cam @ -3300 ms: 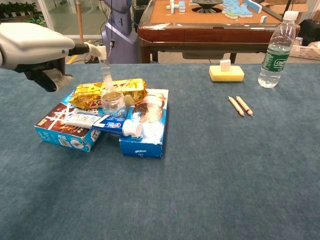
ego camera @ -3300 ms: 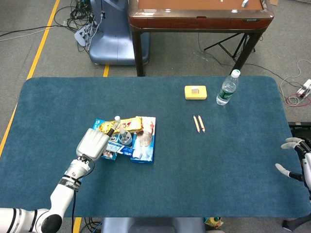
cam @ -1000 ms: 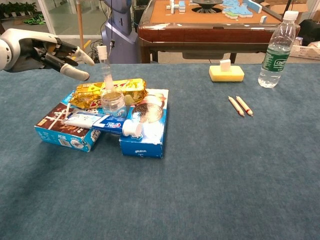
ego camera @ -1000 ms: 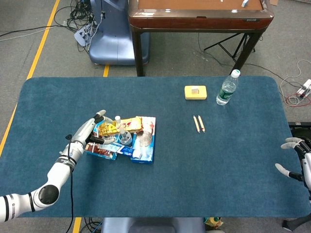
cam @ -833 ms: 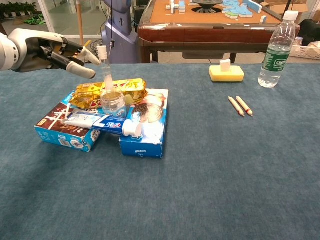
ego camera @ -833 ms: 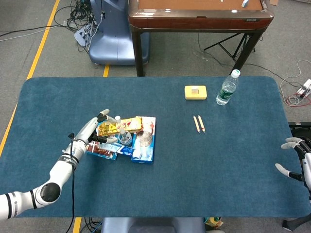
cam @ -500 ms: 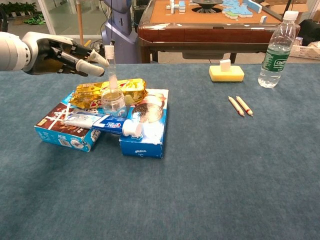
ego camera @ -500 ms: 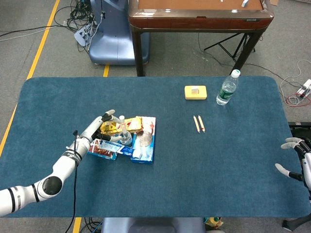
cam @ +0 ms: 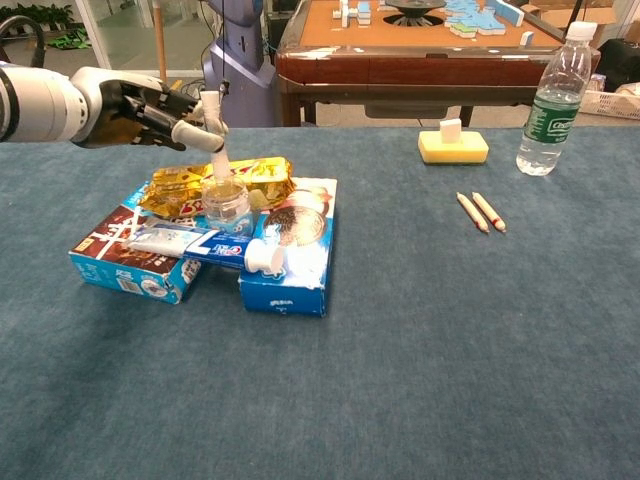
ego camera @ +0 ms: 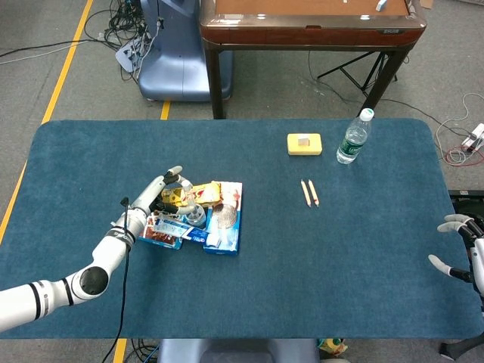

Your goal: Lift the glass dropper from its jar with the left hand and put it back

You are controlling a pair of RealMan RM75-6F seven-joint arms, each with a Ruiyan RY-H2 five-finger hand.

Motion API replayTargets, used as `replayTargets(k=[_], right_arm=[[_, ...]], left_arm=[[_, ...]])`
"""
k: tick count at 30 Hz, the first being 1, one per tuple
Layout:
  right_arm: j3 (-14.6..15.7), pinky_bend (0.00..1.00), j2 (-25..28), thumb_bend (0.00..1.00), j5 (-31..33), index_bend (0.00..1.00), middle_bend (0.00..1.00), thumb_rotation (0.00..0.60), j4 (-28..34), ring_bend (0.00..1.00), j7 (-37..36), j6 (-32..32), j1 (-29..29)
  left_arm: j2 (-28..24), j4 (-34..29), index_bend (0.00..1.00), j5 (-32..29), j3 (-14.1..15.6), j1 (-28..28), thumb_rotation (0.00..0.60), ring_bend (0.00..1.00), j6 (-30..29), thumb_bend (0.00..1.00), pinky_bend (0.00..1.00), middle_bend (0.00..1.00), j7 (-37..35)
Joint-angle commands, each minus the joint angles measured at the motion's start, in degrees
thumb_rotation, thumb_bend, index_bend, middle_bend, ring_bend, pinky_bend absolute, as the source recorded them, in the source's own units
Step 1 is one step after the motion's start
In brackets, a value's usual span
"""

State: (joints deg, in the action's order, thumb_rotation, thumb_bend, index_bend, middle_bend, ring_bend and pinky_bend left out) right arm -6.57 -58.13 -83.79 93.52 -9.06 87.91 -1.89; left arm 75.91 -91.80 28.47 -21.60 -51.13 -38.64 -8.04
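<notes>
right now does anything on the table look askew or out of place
The jar stands on a heap of overlapping snack boxes, not on the table. Its dropper leans left, where the left hand pinches its top.

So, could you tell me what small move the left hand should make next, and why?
Probably close the fingers on the dropper's top. The left hand has its fingertips at the glass dropper, which stands in its jar, not yet lifted.
</notes>
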Motion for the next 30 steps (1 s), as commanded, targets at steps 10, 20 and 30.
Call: replayTargets(k=[10, 20, 30], right_arm=[[0.0, 0.29, 0.0, 0.07, 0.0, 0.44, 0.32, 0.600, 0.0, 0.21, 0.0, -0.1, 0.0], [0.1, 0.29, -0.1, 0.07, 0.0, 0.44, 0.32, 0.600, -0.1, 0.21, 0.1, -0.2, -0.1], [0.0, 0.29, -0.1, 0.07, 0.1, 0.44, 0.32, 0.600, -0.1, 0.21, 0.1, -0.3, -0.1]], left_arm=[[-0.3, 0.3, 0.42, -0.5, 0.8, -0.6, 0.600, 0.00, 0.4, 0.27, 0.01, 0.00, -0.8], [-0.5, 0.5, 0.44, -0.9, 0.9, -0.6, 0.600, 0.00, 0.6, 0.28, 0.01, 0.00, -2.0], [0.2, 1.4, 0.44, -1.6, 1.2, -1.4, 0.600, 0.00, 0.3, 0.28, 0.01, 0.00, -2.1]])
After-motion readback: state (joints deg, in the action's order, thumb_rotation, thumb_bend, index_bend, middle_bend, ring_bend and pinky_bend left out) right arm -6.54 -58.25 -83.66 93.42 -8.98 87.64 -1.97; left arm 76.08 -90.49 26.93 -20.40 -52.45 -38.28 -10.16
